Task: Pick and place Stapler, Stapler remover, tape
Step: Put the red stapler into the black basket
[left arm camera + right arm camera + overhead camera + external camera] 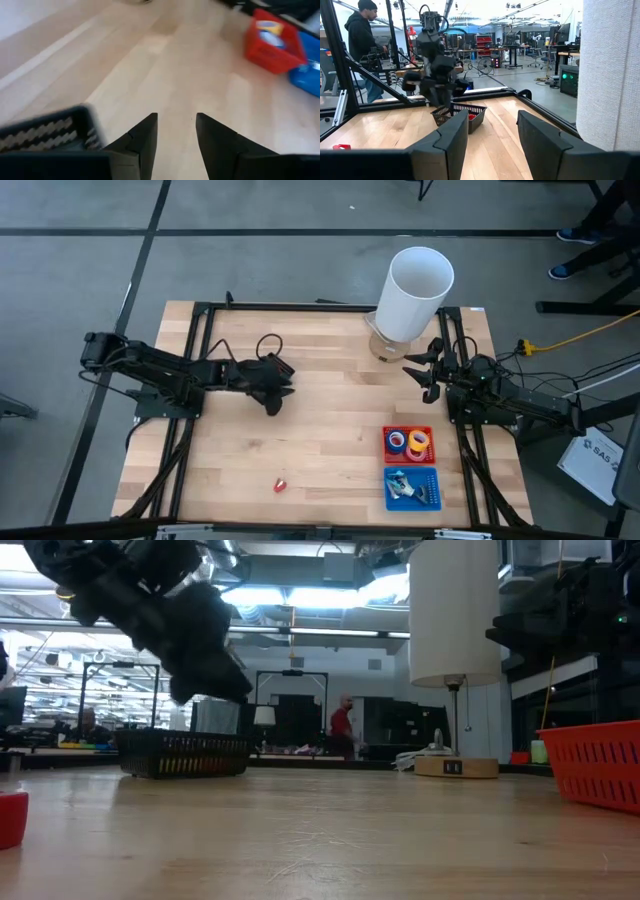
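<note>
Small tape rolls (409, 441), one blue and one orange-yellow among them, lie in a red basket (388, 452) near the table's right edge. A blue basket (432, 477) on its near side holds a pale object I cannot identify. A black mesh basket (451, 114), with something red (471, 116) inside, sits on the table's left half. My left gripper (276, 401) hangs open and empty just beside and above it; the left wrist view shows the basket (47, 131) beside the open fingers. A small red object (281, 484) lies alone near the near edge. My right gripper (428, 376) waits open at the right.
A tall white cylinder (413, 290) stands on a wooden base at the far right corner, close to my right gripper. Bare wood (340, 430) lies between the black basket and the red one. A person (362, 45) stands beyond the table's frame.
</note>
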